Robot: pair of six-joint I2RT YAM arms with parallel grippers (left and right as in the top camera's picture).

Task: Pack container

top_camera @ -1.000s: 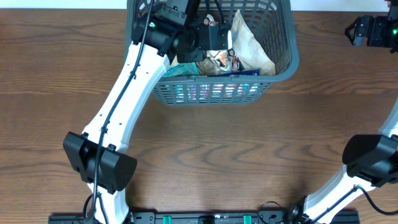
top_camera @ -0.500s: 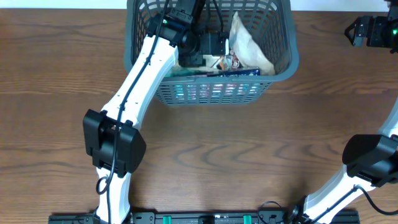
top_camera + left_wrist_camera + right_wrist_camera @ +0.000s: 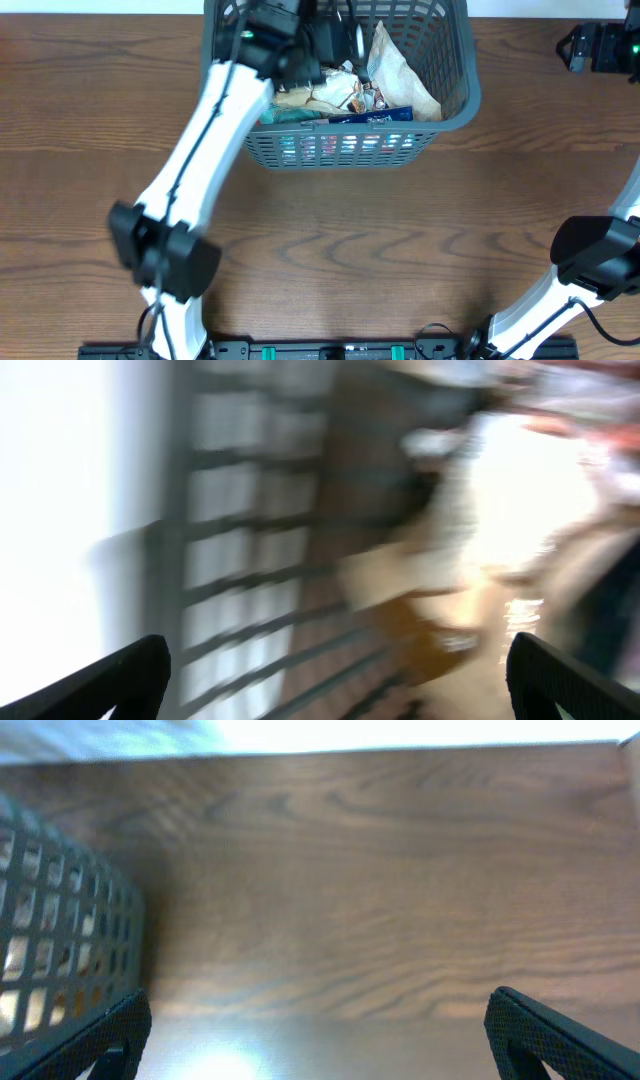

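The container [image 3: 340, 148], a dark grey lattice basket, stands at the table's far middle. Inside lie a pale crinkled packet [image 3: 400, 75], a blue packet [image 3: 372, 116] and a teal one [image 3: 285, 116]. My left gripper [image 3: 338, 45] hangs above the basket over the packets. The blurred left wrist view shows the left gripper [image 3: 340, 690] open with nothing between its fingers, the basket wall [image 3: 230, 560] to the left and pale packets [image 3: 500, 560] to the right. My right gripper [image 3: 572, 50] is at the far right, open and empty [image 3: 330, 1050] over bare wood.
The basket's side wall [image 3: 50, 920] shows at the left edge of the right wrist view. Brown wooden table [image 3: 330, 250] stretches in front of the basket. Both arm bases [image 3: 165, 260] stand near the front edge.
My left gripper has gone from shut to wide open above the basket, and its arm has shifted and blurred with motion. The right arm has not moved.
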